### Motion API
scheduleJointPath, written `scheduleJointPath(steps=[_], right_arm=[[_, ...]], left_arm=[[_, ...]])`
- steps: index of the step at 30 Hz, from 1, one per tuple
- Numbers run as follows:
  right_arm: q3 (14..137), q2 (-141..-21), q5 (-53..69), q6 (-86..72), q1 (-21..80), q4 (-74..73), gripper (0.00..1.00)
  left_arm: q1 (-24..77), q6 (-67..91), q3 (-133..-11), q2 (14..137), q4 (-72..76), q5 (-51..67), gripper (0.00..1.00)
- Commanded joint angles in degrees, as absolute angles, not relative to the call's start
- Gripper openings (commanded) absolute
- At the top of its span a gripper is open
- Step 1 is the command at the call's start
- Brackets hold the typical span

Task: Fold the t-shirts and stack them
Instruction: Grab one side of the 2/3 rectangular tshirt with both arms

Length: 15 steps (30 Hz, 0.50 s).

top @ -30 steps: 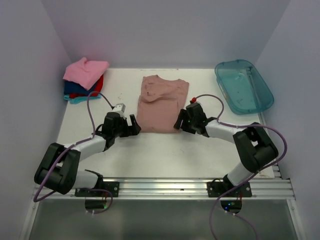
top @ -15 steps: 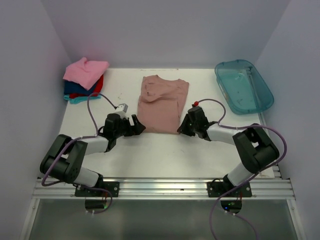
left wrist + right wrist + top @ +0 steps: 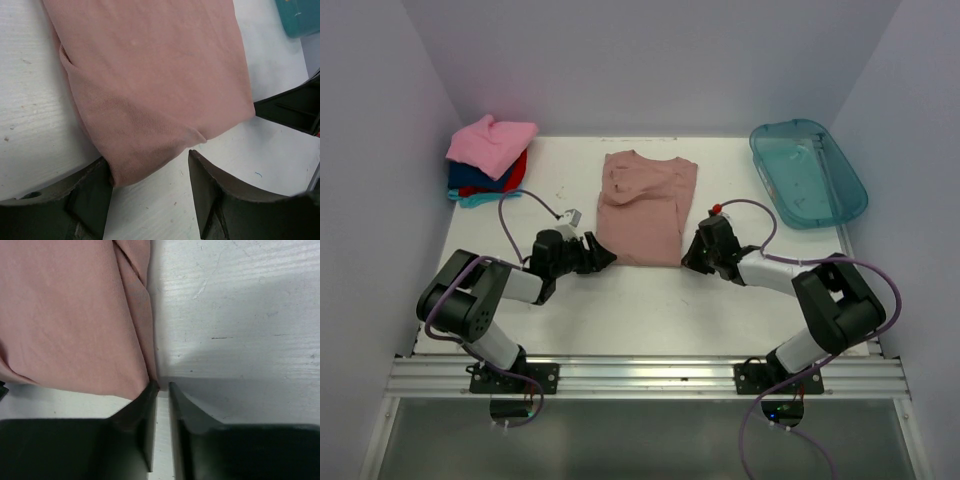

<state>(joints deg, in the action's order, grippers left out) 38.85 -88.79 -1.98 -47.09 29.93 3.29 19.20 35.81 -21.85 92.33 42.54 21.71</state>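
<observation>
Both claws have slid in to the near corners of the dusty pink tee [image 3: 642, 205], which lies flat mid-bench [image 3: 620, 300]. The left claw [image 3: 150, 172], narrower than before, stands spread around the near left corner. The right claw [image 3: 160, 390] has pressed together at the near right corner; whether it has caught cloth I cannot tell.

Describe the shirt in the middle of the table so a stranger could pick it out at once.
Start at the white table, between the stack of folded tees in its far left corner and the teal tub on the far right. The dusty pink-brown tee lies alone at the centre. Unlike the bright stacked ones, it is muted and laid out as a long panel.
</observation>
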Motion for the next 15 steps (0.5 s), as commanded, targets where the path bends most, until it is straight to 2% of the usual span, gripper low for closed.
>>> scheduleJointPath(steps=[1,4,5,7,10,15], right_arm=[[38.1,-89.3,-2.5,-46.4,29.7,4.9,0.22],[38.6,-88.5,-0.7,-46.0,29.8,4.1,0.57],[38.4,-87.5,-0.6,-45.7,29.7,3.7,0.60],[37.4,-84.3,-1.0,-45.6,29.8,3.2,0.61],[37.2,-83.1,-2.5,-44.8,29.7,2.6,0.57],[40.6,-88.6,-1.3,-44.2,29.6,3.7,0.47]], left_arm=[[19.4,35.6,-19.2,95.3,35.2,21.6,0.64],[19.4,34.9,-19.8,94.8,33.7,21.0,0.64],[19.4,34.7,-19.9,94.5,33.4,20.9,0.64],[19.4,34.5,-19.9,94.2,33.0,20.7,0.64],[19.4,34.6,-20.0,94.6,33.1,20.7,0.64],[19.4,34.8,-20.4,95.7,33.3,21.0,0.63]])
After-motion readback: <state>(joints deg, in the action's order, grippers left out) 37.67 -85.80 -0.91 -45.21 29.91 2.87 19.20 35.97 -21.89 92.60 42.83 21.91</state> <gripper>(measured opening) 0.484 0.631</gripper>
